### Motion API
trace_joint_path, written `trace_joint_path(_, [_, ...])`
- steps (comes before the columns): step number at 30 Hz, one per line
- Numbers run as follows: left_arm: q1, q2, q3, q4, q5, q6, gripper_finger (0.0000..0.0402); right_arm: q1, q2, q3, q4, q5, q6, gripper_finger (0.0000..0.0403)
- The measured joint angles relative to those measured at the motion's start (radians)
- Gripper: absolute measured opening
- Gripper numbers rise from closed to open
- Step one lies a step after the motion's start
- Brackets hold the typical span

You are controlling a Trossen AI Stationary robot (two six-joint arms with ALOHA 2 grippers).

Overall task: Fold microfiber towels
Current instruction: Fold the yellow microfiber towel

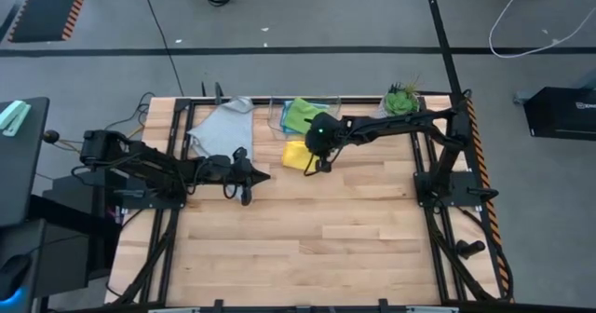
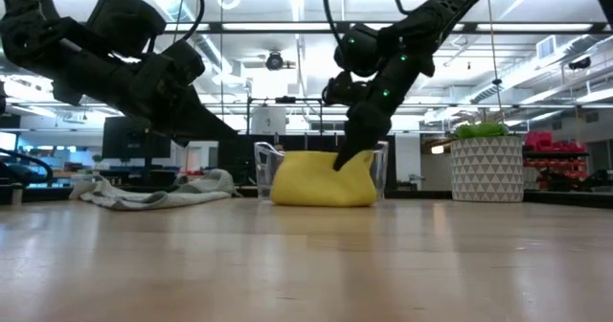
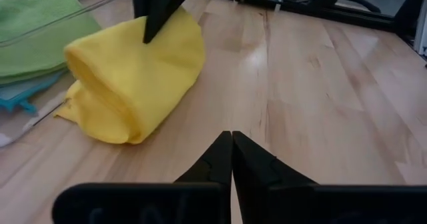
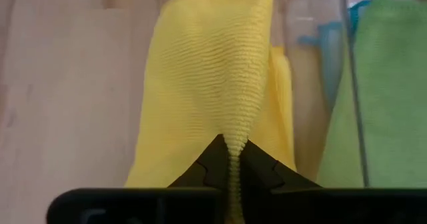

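Near the table's back edge, centre-right, your right gripper (image 1: 308, 167) is pinched tight on a fold of the yellow towel (image 1: 296, 154). Wrist view shows the cloth (image 4: 207, 71) squeezed between both fingertips (image 4: 215, 159), w/ the rest draped ahead of the fingers. From the low cam the yellow towel (image 2: 324, 179) sits as a rounded lump on the wood, gripper (image 2: 342, 159) biting its upper right part.

Just behind the yellow one there's a clear bin (image 1: 277, 115) holding the green towel (image 1: 300, 113), w/ the light blue towel (image 1: 318, 107) peeking out beside it. In the right wrist cam the green (image 4: 390, 91) and blue (image 4: 328, 47) show through the bin's clear wall, right next to the yellow.

Grey towel (image 1: 222, 125) lies crumpled and unfolded at the back left, apart from the bin.

Your left gripper (image 1: 264, 175) is fully closed on nothing, fingertips (image 3: 222, 147) pressed together, above bare wood (image 1: 326, 238) just left of the yellow towel and pointing toward it. Left wrist cam has the yellow roll (image 3: 137, 77) ahead, near but not touching.

A potted plant (image 1: 401, 100) stands at the back right corner.
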Motion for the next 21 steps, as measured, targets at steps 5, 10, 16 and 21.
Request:
trace_joint_path(5, [0.000,0.000,0.000,-0.002,0.000,0.000,0.0008,0.001,0.018,0.037,-0.016,0.057,0.015,0.0088])
trace_joint_path(10, [0.000,0.000,0.000,-0.002,-0.001,0.000,0.0038,0.001,-0.030,0.055,-0.023,0.120,0.047,0.0169])
trace_joint_path(16, [0.001,0.000,0.012,-0.002,-0.002,0.027,0.0067,0.013,-0.165,0.060,-0.091,0.140,0.144,0.0215])
trace_joint_path(21, [0.001,0.000,0.028,-0.001,-0.008,0.076,0.0037,0.103,-0.139,-0.011,-0.004,0.136,0.272,0.0116])
